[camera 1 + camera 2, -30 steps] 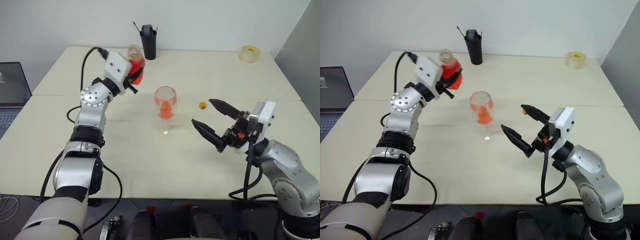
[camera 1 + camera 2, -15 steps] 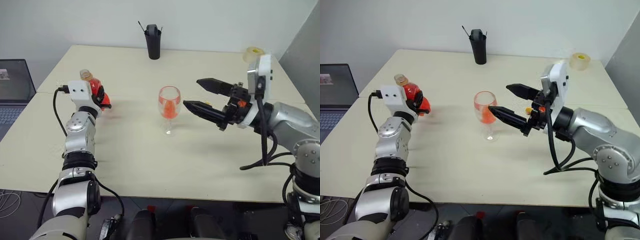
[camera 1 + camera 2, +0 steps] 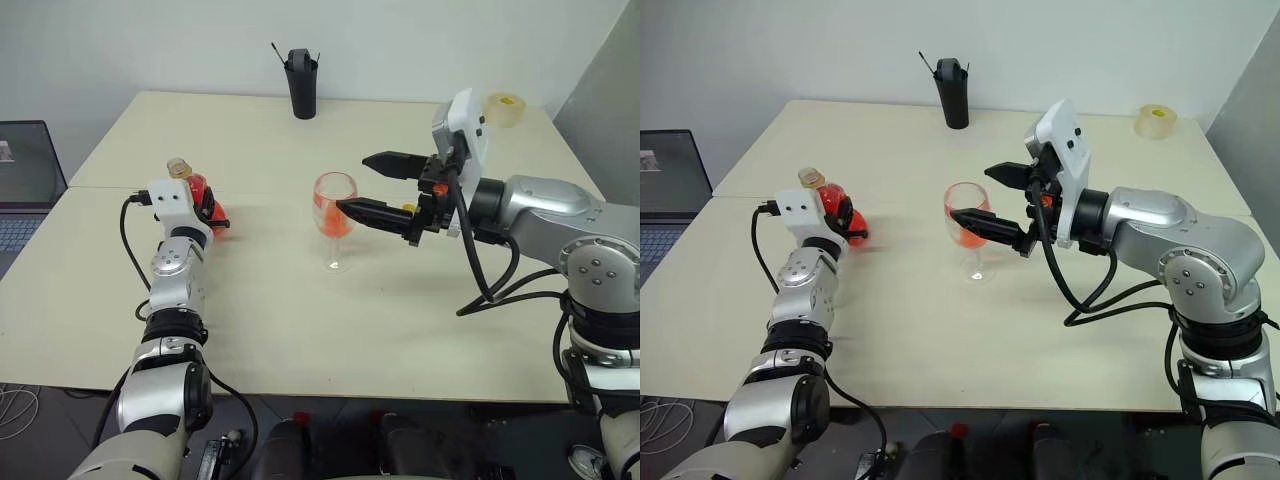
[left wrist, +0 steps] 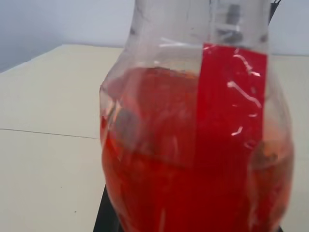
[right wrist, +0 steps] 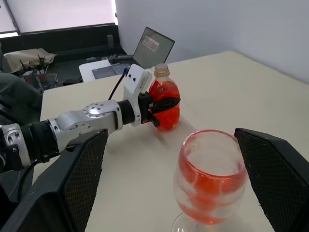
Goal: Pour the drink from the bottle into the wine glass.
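The bottle stands upright at the table's left, about half full of red-orange drink. My left gripper is shut on its bulgy body. I cannot tell whether its base rests on the table. The wine glass stands at mid-table with red drink in its bowl. My right gripper is open and level, and has come at the glass from the right. Its black fingers stand on either side of the bowl, with a gap on each side.
A black pen holder stands at the back of the cream table, and a tape roll lies at the back right. An open laptop sits off the left edge.
My left arm has carried the bottle down and left, from tilted near the glass to upright beside the table top. My right gripper has risen and swung left, still open, up to the glass.
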Robot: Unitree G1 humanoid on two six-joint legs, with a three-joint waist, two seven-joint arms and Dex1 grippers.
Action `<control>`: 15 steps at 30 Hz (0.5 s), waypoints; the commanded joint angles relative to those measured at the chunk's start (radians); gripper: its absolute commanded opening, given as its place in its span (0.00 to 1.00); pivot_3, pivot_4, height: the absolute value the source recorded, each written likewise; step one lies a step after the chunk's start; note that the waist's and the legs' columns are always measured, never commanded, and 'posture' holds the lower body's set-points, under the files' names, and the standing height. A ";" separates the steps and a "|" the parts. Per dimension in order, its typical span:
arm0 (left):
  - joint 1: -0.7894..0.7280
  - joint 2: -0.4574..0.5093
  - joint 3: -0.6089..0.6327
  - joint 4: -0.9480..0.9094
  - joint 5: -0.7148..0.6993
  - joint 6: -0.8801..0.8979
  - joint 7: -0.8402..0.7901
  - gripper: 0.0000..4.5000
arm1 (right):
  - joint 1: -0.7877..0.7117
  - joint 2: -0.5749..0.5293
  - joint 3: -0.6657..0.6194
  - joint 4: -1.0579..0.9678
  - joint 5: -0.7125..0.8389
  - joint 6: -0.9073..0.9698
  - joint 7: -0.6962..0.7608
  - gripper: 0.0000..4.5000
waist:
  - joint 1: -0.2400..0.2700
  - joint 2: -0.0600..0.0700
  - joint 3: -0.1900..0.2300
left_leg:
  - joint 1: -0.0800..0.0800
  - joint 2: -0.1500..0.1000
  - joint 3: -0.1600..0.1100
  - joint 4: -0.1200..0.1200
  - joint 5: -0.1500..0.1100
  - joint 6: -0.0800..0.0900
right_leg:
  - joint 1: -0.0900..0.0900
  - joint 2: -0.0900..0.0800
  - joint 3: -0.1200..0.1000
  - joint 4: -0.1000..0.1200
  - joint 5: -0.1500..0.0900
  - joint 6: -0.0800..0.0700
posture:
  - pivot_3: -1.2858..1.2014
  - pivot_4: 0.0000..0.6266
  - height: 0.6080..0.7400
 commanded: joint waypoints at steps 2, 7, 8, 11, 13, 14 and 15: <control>-0.043 0.027 -0.058 -0.087 0.055 -0.065 -0.037 0.19 | -0.018 0.003 -0.023 -0.020 -0.011 0.014 -0.005 1.00 | 0.000 0.000 0.000 | 0.000 0.000 0.000 0.000 0.000 0.000 | 0.000 0.000 0.000 0.000 0.000 0.000 | 0.52 0.24 1.00; -0.047 0.100 -0.211 -0.150 0.240 -0.153 -0.083 0.19 | -0.006 0.008 -0.041 -0.038 -0.005 0.029 -0.022 1.00 | 0.000 0.000 0.000 | 0.000 0.000 0.001 -0.001 0.000 0.000 | 0.000 0.000 0.001 0.000 0.000 0.000 | 0.52 0.24 1.00; -0.056 0.120 -0.246 -0.159 0.282 -0.177 -0.092 0.19 | -0.002 0.012 -0.045 -0.045 0.000 0.031 -0.029 1.00 | 0.000 0.000 0.000 | 0.000 0.000 0.001 -0.001 0.000 0.000 | 0.000 0.000 0.001 0.000 0.000 0.000 | 0.52 0.24 1.00; -0.096 0.160 -0.320 -0.164 0.373 -0.234 -0.105 0.19 | 0.020 0.020 -0.063 -0.073 0.021 0.040 -0.044 1.00 | 0.000 0.000 0.000 | 0.000 0.000 0.001 -0.001 0.000 0.000 | -0.001 0.001 0.001 0.000 0.000 0.000 | 0.52 0.24 1.00; -0.139 0.179 -0.357 -0.145 0.423 -0.272 -0.100 0.19 | 0.046 0.019 -0.074 -0.098 0.031 0.042 -0.050 1.00 | 0.001 0.000 0.000 | 0.000 0.000 0.001 -0.001 0.000 0.000 | -0.001 0.001 0.001 0.000 0.000 0.000 | 0.52 0.24 1.00; -0.159 0.191 -0.376 -0.132 0.452 -0.296 -0.096 0.19 | 0.059 0.018 -0.079 -0.109 0.034 0.043 -0.053 1.00 | 0.001 0.000 0.000 | 0.000 0.000 0.001 -0.001 -0.001 0.001 | -0.001 0.001 0.001 0.000 0.000 0.000 | 0.52 0.24 1.00; -0.181 0.197 -0.389 -0.117 0.469 -0.314 -0.094 0.19 | 0.077 0.015 -0.087 -0.123 0.039 0.043 -0.057 1.00 | 0.001 0.000 0.000 | -0.001 0.000 0.001 -0.001 -0.001 0.002 | -0.001 0.001 0.001 0.000 0.000 0.000 | 0.52 0.24 1.00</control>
